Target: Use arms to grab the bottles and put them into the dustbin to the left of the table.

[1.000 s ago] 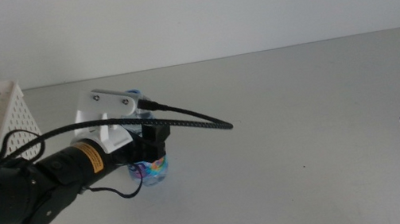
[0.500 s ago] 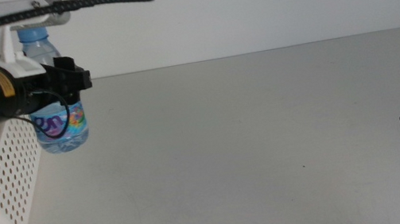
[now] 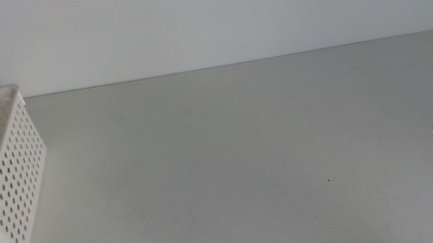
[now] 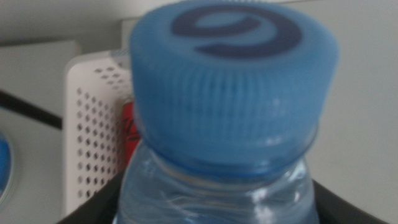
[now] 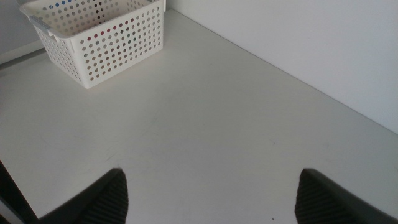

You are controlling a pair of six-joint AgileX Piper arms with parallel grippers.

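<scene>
My left gripper (image 4: 217,211) is clenched on the water bottle (image 4: 230,106), dustbin (image 4: 96,124) at nine o'clock; right gripper (image 5: 208,193) waits spread, empty.

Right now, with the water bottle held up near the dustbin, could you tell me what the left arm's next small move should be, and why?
Probably lower the left tool toward the white dustbin before letting go. The left wrist view shows it shut on the blue-capped water bottle, with the dustbin and red can behind. Whether the bottle is over the opening cannot be told. The right tool waits open at the table's right.
</scene>
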